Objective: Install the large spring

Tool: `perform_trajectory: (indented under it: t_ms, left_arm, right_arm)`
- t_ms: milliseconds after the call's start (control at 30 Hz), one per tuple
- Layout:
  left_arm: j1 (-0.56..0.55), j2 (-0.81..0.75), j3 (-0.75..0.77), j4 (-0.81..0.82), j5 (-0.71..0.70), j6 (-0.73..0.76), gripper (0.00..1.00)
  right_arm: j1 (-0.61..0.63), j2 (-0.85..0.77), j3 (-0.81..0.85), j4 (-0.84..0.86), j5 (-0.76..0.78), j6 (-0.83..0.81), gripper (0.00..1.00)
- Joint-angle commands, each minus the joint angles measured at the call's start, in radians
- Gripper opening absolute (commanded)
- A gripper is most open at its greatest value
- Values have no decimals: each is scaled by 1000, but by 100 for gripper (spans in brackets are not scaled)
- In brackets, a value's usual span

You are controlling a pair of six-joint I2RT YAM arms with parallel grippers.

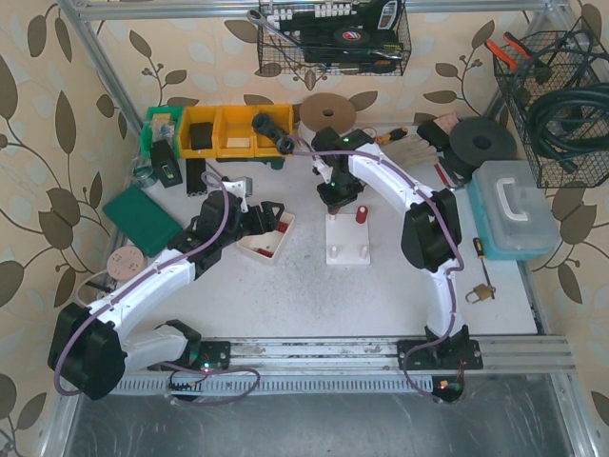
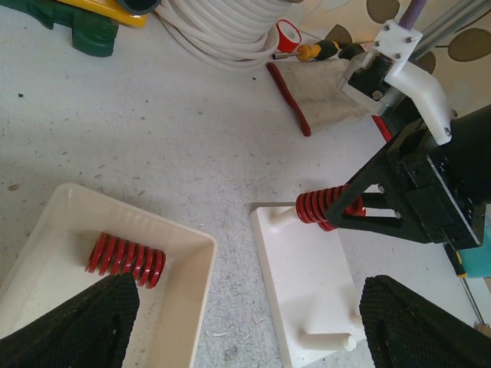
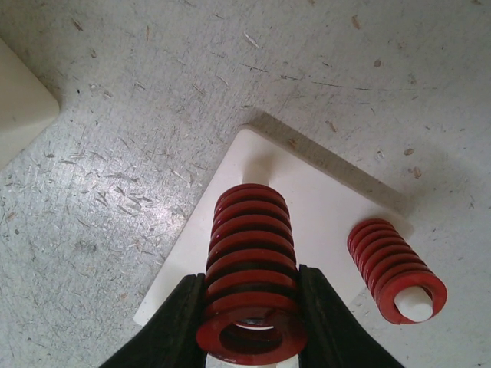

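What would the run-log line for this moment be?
right gripper: shut on red spring, at peg | left gripper: open, over tray

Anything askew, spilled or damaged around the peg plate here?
Nothing stands out. The right fingers hold the large spring in line with its peg on the white plate; another spring sits straight on the neighbouring peg.

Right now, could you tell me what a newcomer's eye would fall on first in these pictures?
The red spring clamped in the right gripper, held above a corner of the white base. Beside it, a second red spring sits on a peg. To the left, the open left gripper hovers over a white tray holding a third red spring.
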Motion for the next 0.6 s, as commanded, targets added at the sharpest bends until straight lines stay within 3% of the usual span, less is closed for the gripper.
perform_trajectory:
  t_ms: [0,567]
  left_arm:
    - [13,3,3,33,-14,-9,82]
    - [14,12,19,9,-7,-6,82]
  right_arm:
    - [0,17,-10,6,-21,-14,0]
    - [-7,64,9,12,-56,-24,0]
